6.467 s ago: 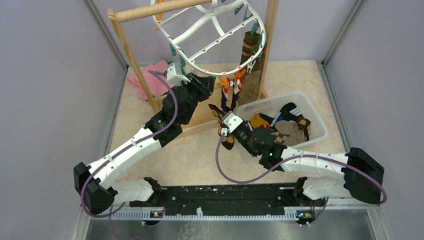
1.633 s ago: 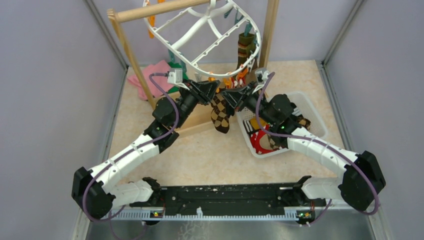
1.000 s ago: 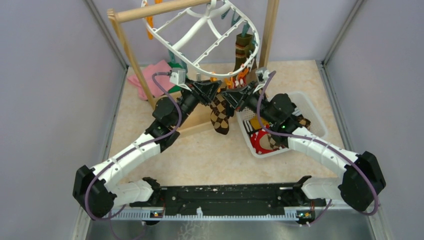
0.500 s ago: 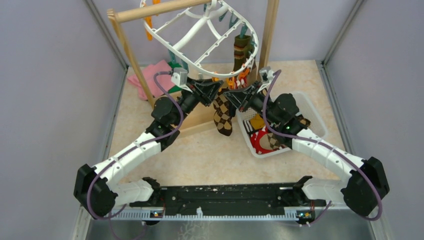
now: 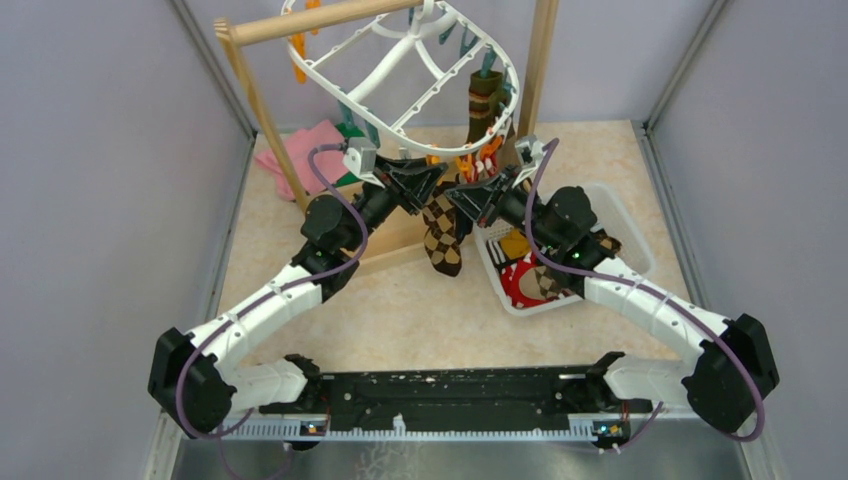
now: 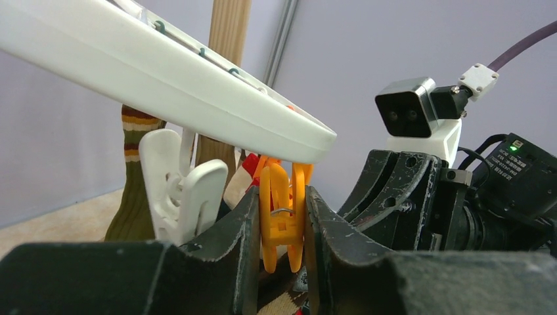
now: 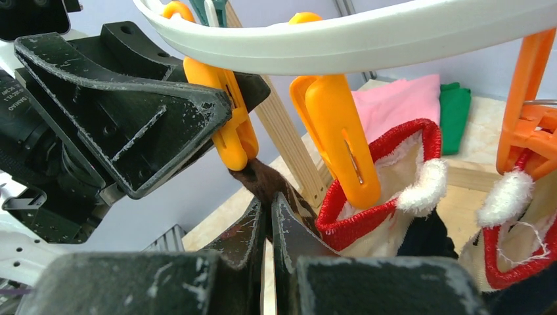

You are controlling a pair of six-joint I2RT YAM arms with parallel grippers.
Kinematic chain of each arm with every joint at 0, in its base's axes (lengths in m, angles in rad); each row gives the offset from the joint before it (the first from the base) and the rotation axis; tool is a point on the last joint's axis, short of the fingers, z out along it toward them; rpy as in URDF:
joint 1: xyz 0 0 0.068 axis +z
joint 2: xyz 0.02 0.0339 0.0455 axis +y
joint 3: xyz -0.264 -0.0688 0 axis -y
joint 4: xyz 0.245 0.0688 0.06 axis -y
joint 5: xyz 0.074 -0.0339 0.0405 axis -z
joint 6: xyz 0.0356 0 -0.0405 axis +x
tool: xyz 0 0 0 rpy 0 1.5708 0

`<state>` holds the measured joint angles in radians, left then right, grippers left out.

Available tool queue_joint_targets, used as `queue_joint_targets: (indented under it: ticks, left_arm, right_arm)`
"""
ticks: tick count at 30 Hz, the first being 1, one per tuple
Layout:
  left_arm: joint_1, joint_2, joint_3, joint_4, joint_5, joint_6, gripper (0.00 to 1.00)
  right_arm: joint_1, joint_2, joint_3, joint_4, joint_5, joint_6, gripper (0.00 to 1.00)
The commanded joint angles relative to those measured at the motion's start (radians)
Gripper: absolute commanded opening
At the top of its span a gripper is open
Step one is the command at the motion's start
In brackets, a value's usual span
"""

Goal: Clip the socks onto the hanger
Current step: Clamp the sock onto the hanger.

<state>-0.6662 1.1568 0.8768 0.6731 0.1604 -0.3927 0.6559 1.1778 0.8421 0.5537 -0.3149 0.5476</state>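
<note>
The white oval hanger (image 5: 400,75) hangs tilted from the wooden pole. My left gripper (image 5: 428,180) is shut on an orange clip (image 6: 282,213) under the hanger's rim (image 6: 164,79) and squeezes it. My right gripper (image 5: 465,196) is shut on the cuff of the brown argyle sock (image 5: 443,235). It holds the cuff (image 7: 266,180) right at the lower tip of that orange clip (image 7: 230,131). A red-and-white sock (image 7: 394,170) hangs from a neighbouring orange clip (image 7: 341,131). A brown-green striped sock (image 5: 482,100) hangs further back.
A white perforated basket (image 5: 625,225) with several socks stands at the right. The wooden rack's post (image 5: 538,70) and base are just behind the grippers. Pink (image 7: 394,98) and green (image 7: 456,111) cloths lie at the back left. A white clip (image 6: 177,187) hangs beside the orange one.
My right gripper has carried the argyle sock from beside the basket up to the clip that my left gripper holds. In the last second both grippers shifted only slightly.
</note>
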Motion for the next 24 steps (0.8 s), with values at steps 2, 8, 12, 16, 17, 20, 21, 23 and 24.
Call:
queue_joint_targets:
  ticks: [2,8,12,16,17,20,21,23,24]
  left_arm:
    - [-0.01,0.011,-0.022,0.011,0.137,0.005,0.0]
    - [-0.004,0.013,-0.025,0.017,0.156,-0.002,0.0]
    - [-0.001,0.014,-0.025,0.017,0.16,-0.009,0.0]
    - [0.002,0.015,-0.026,0.023,0.167,-0.017,0.0]
    - [0.002,0.015,-0.026,0.023,0.168,-0.018,0.0]
    - [0.004,0.015,-0.027,0.027,0.163,-0.016,0.0]
    - [0.006,0.014,-0.028,0.029,0.161,-0.013,0.0]
    - [0.008,0.015,-0.029,0.039,0.161,-0.006,0.0]
    - [0.009,0.014,-0.032,0.045,0.161,-0.001,0.0]
  right_arm:
    - [-0.023,-0.027,0.006,0.073,-0.025,0.022,0.0]
    - [-0.031,-0.026,0.002,0.114,-0.045,0.037,0.0]
    - [-0.037,-0.025,0.004,0.128,-0.056,0.042,0.0]
    - [-0.043,-0.02,0.006,0.149,-0.061,0.058,0.0]
    - [-0.046,-0.019,0.007,0.153,-0.066,0.064,0.0]
    - [-0.049,-0.009,0.016,0.159,-0.094,0.077,0.0]
    - [-0.049,-0.005,0.018,0.158,-0.102,0.08,0.0]
    - [-0.05,-0.004,0.018,0.153,-0.116,0.081,0.0]
    - [-0.049,-0.006,0.018,0.148,-0.123,0.08,0.0]
